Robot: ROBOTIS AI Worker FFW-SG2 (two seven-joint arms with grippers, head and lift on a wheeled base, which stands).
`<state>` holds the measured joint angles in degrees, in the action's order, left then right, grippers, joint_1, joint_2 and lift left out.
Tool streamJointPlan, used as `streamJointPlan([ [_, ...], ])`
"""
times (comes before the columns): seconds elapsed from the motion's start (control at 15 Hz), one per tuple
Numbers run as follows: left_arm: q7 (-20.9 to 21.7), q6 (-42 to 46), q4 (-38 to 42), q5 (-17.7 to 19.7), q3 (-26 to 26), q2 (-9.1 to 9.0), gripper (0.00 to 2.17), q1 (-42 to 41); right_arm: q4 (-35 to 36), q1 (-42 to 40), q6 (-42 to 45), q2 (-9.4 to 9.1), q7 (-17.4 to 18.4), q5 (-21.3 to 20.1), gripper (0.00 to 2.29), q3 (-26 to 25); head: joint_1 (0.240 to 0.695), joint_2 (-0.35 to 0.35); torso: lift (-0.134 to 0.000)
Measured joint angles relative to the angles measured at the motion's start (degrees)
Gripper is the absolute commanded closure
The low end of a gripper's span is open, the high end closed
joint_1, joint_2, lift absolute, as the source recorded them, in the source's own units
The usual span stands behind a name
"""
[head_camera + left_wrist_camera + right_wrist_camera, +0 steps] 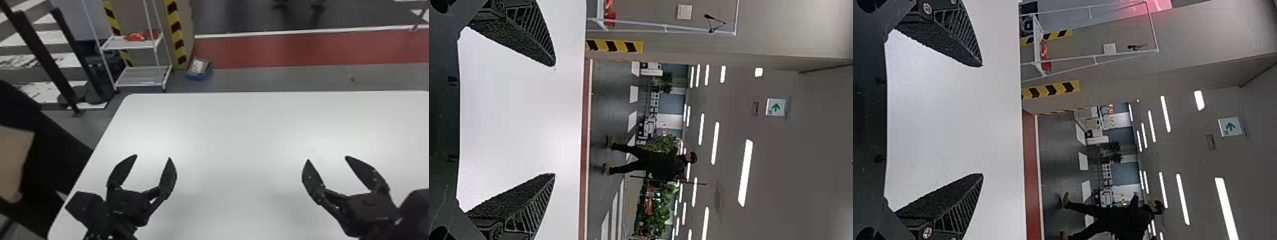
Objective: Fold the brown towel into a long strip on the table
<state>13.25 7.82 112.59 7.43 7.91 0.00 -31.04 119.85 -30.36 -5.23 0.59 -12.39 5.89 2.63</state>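
My left gripper (pixel 153 156) is open above the left part of the white table (pixel 236 127), with nothing between its fingers. To the right, at a similar distance, my right gripper (pixel 327 158) also stands open and holds nothing. Bare white tabletop lies behind the spread fingers of the left gripper (pixel 554 120) in the left wrist view, and likewise behind the right gripper (pixel 982 120) in the right wrist view. A tan-brown thing (pixel 14 156) is at the left edge of the head view, off the table; I cannot tell whether it is the towel.
A large dark shape (pixel 57 137) borders the table's left side. Beyond the far edge stand a white wheeled rack (pixel 140 76), black posts (pixel 48 60) and a yellow-black striped column (pixel 176 32). A blue box (pixel 199 70) lies on the floor near the rack.
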Motion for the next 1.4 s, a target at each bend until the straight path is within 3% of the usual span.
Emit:
streamJointPlan([
  [1.4, -0.1, 0.0, 0.9, -0.1, -0.1, 0.00, 0.08, -0.8, 0.0, -0.2, 0.2, 0.39, 0.0, 0.3, 0.09, -0.1, 0.695, 0.135, -0.123],
])
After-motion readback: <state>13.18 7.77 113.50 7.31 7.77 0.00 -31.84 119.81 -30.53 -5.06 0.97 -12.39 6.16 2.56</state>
